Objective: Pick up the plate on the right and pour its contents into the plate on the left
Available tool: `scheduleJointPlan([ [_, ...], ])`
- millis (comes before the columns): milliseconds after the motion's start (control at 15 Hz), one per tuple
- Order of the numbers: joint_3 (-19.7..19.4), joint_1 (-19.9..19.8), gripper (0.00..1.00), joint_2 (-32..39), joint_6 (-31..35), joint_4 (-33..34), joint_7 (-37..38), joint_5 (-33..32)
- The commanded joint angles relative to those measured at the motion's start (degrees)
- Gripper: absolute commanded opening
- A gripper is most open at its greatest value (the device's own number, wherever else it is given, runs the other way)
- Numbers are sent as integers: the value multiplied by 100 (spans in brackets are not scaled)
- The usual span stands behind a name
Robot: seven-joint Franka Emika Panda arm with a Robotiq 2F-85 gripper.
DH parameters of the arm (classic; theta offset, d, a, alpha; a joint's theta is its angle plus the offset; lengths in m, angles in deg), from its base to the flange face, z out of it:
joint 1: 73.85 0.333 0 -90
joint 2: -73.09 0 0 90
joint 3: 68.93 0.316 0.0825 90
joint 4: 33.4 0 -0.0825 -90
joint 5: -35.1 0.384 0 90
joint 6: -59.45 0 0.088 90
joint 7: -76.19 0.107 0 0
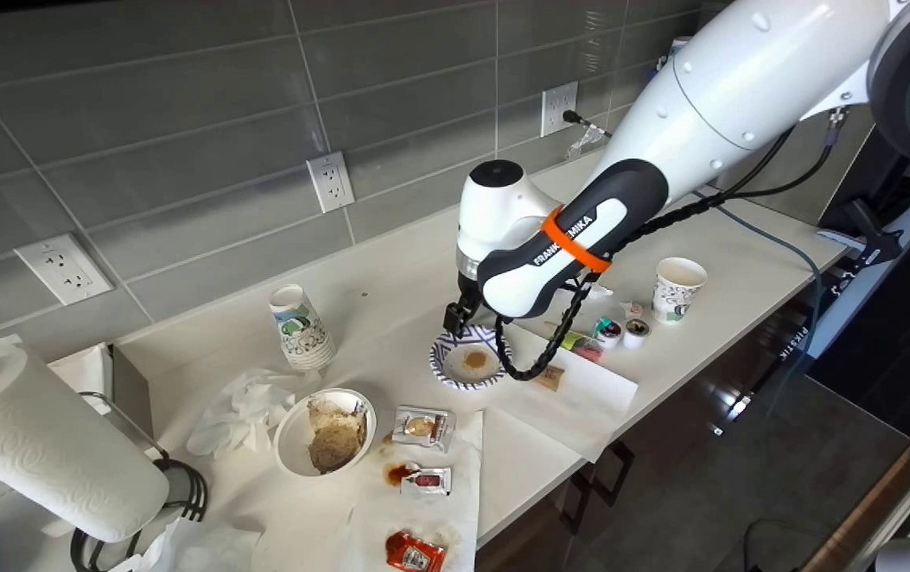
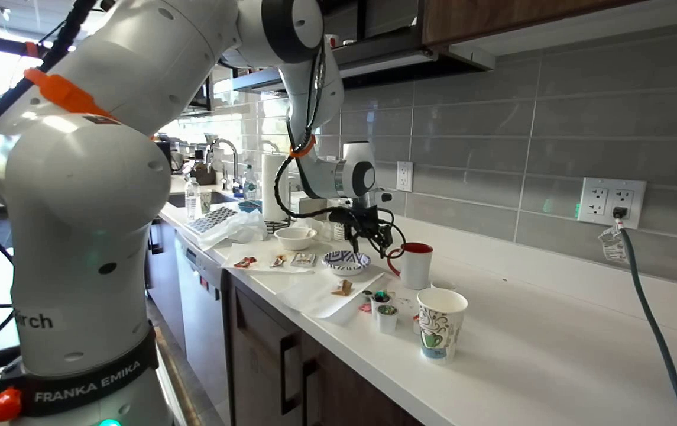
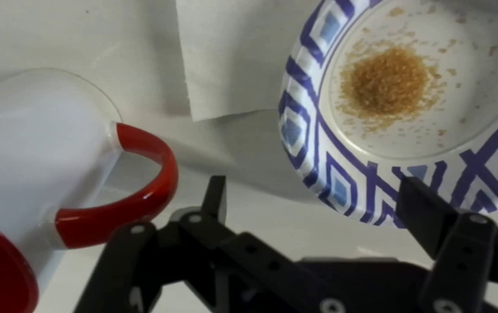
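A patterned blue and white plate, bowl-like (image 1: 445,373), sits upright on the counter with a small heap of brown grains (image 3: 388,82) in it. It also shows in an exterior view (image 2: 345,270) and in the wrist view (image 3: 338,189). A plain white bowl (image 1: 288,437) with pale and brown powder (image 1: 335,437) stands to its left; it also shows in an exterior view (image 2: 294,239). My gripper (image 3: 316,193) is open and empty at the patterned plate's wall-side edge. In the wrist view its right finger overlaps the rim; contact cannot be told.
A white mug with a red handle (image 3: 35,161) stands close beside the gripper, also visible in an exterior view (image 2: 417,266). A paper cup (image 1: 675,298), small pods (image 1: 636,334), stacked cups (image 1: 303,338), sauce packets (image 1: 423,427) and a paper towel roll (image 1: 49,445) stand around.
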Motion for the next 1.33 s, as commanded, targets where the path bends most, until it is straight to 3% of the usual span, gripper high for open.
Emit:
scheduleJointPlan([
  [0, 35, -39, 100, 161, -189, 187, -254, -31],
  [267, 71, -61, 100, 229, -262, 254, -468, -29],
  [333, 72, -55, 95, 252, -276, 282, -496, -33],
  [667, 86, -43, 58, 326, -357, 393, -625, -44],
  [867, 83, -31, 52, 364, -425, 467, -644, -55],
  [1000, 80, -23, 58, 388, -468, 512, -654, -61],
  [1267, 73, -8, 53, 403, -479, 548, -651, -68],
])
